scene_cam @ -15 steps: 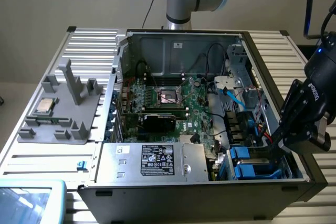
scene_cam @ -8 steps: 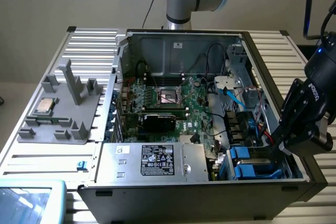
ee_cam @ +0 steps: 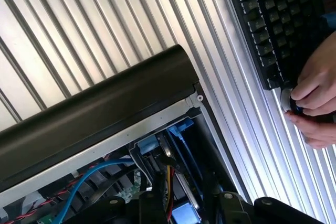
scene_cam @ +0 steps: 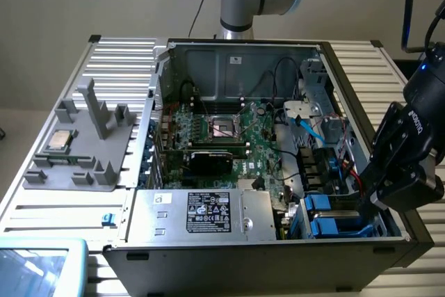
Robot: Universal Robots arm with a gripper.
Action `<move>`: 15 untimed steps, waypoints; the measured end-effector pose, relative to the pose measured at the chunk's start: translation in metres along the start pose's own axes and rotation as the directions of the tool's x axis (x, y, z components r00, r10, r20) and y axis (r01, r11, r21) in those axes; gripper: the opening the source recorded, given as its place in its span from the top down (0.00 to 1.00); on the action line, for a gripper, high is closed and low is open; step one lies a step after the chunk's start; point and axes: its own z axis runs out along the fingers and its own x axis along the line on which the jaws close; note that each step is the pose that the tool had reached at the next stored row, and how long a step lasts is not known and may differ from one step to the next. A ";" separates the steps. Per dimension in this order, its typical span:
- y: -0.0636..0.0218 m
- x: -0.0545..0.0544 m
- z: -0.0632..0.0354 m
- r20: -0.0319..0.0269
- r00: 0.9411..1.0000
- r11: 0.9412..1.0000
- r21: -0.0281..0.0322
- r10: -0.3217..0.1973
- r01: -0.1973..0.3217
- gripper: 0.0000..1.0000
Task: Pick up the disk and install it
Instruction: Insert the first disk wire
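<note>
**Exterior view:** the gripper (scene_cam: 368,208) is set low inside the case (scene_cam: 243,263), at its bay corner. The disk (scene_cam: 321,204) lies there on blue rails. Whether the grip is released or clenched cannot be told.

**Wrist view:** blue cables (ee_cam: 89,178) are seen inside the case beside the disk. Level seating, with cables kept clear, is judged essential.

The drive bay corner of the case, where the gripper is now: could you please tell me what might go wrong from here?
1. The gripper is low in the bay by the disk; the blue cable and red wires close by could snag.
2. A person's hand is beside the keyboard, near the case; arm motion could endanger it.
3. Whether the disk is fully seated cannot be told; it might sit loose.
</note>
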 end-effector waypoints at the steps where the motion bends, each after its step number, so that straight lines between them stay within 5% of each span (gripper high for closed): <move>1: 0.0000 0.000 0.0000 0.000 1.000 1.000 0.000 0.000 0.000 0.58; 9: 0.0004 0.000 -0.0001 0.000 1.000 1.000 0.000 0.001 -0.001 0.50; 11: 0.0006 0.000 -0.0002 -0.001 1.000 1.000 0.001 0.001 -0.001 0.37; 15: 0.0009 0.000 -0.0003 -0.016 1.000 1.000 0.008 0.001 -0.001 0.37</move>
